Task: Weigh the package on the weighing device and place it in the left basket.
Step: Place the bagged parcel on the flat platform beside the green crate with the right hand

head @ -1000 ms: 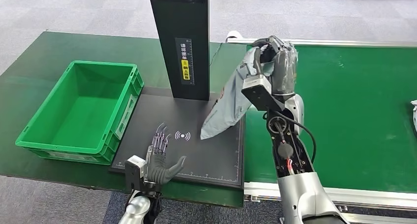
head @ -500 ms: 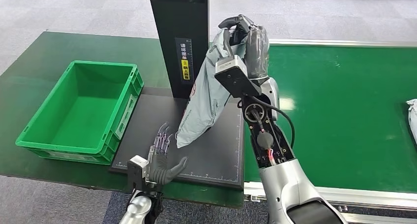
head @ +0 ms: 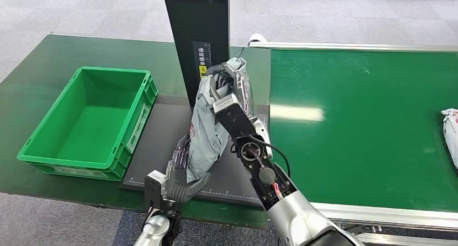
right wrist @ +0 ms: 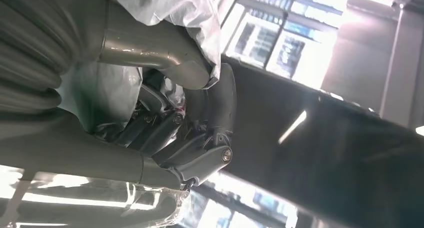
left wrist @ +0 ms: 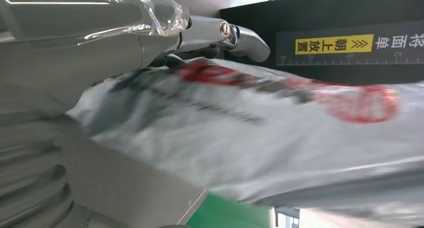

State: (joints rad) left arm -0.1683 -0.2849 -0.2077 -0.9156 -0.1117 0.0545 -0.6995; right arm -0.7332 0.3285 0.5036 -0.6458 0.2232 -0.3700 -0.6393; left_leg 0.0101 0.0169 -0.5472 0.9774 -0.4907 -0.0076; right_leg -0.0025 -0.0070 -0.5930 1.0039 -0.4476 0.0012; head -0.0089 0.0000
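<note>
Your right hand [head: 229, 84] grips the top of one grey package [head: 208, 130], which hangs over the black weighing device [head: 156, 143].
You have one green basket [head: 89, 121] on the bench [head: 32, 67], left of the weighing device, and a second grey package [head: 450, 132] at the right edge of the green conveyor [head: 367, 111]. In the head view the held package hangs beside the scale's black post [head: 200, 30], its lower end touching or just over your left hand [head: 175, 175], whose fingers [head: 178, 151] lie spread, holding nothing. The left wrist view adds the package's red print [left wrist: 360, 100] and a yellow label [left wrist: 334, 44] on the post. The right wrist view shows your right fingers [right wrist: 195, 158] curled into the crumpled plastic [right wrist: 170, 7].
</note>
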